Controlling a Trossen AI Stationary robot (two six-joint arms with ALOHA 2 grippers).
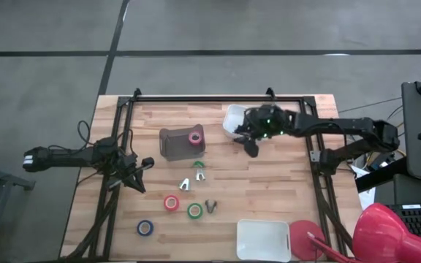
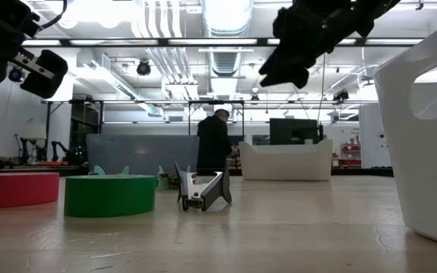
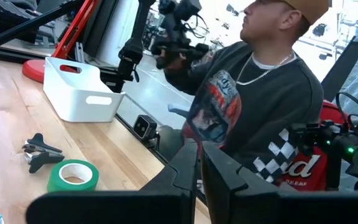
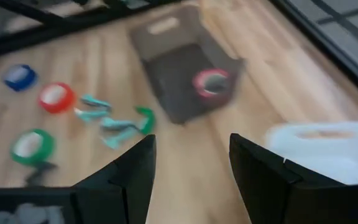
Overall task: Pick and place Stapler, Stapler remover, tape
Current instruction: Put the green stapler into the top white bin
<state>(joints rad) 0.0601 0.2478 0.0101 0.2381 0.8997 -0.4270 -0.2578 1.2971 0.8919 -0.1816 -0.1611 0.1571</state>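
Note:
The pink tape roll (image 1: pixel 194 137) lies inside a grey bin (image 1: pixel 175 146). On the bare wood lie the red roll (image 1: pixel 171 202), the green roll (image 1: pixel 194 210) and the blue roll (image 1: pixel 145 228). Two small teal tools (image 1: pixel 198 169) (image 1: pixel 185 184) lie in front of the bin, and a dark staple remover (image 1: pixel 211 206) lies beside the green roll. My right gripper (image 1: pixel 251 144) hangs open and empty above the table, at the near edge of the far white bin (image 1: pixel 232 117). My left gripper (image 1: pixel 148 164) waits shut at the table's left side.
A second white bin (image 1: pixel 263 239) stands at the near edge, with a red round thing (image 1: pixel 305 235) to its right. A black frame (image 1: pixel 218 97) runs around the work area. A person (image 3: pixel 253 106) stands beyond the table in the left wrist view. Bare wood lies right of the tools.

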